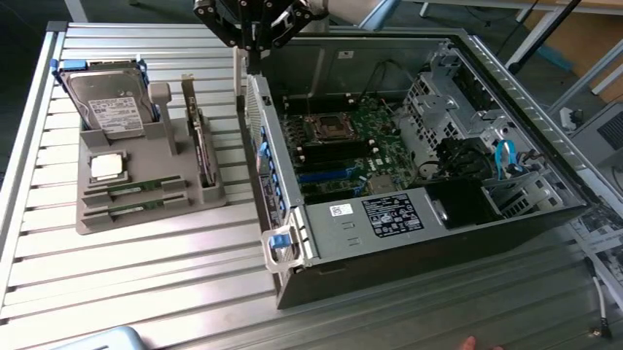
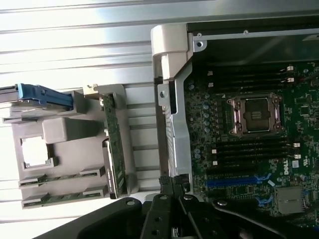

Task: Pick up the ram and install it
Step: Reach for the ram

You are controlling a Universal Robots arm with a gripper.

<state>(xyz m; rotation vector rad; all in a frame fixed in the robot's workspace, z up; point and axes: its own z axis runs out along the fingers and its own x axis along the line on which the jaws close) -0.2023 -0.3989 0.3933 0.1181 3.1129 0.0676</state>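
Observation:
Two ram sticks lie in the front slots of a grey holder (image 1: 146,219) on the exterior view's left: one ram (image 1: 131,188) behind, another ram (image 1: 128,208) in front. The wrist view has the same pair, one ram (image 2: 62,178) and the other ram (image 2: 60,196). My gripper (image 1: 255,49) hangs high at the back, above the back end of the open computer case's left wall, well away from the sticks. Its fingers (image 2: 172,191) are shut with nothing between them. The motherboard (image 2: 249,164) shows dark memory slots (image 2: 254,149) beside the processor socket (image 2: 255,114).
The holder also carries a hard drive (image 1: 109,102), a square silver processor (image 1: 107,166) and an upright green expansion card (image 1: 201,146). The case's metal wall (image 1: 268,168) rises between holder and motherboard. A person's fingertip (image 1: 470,341) shows at the front edge.

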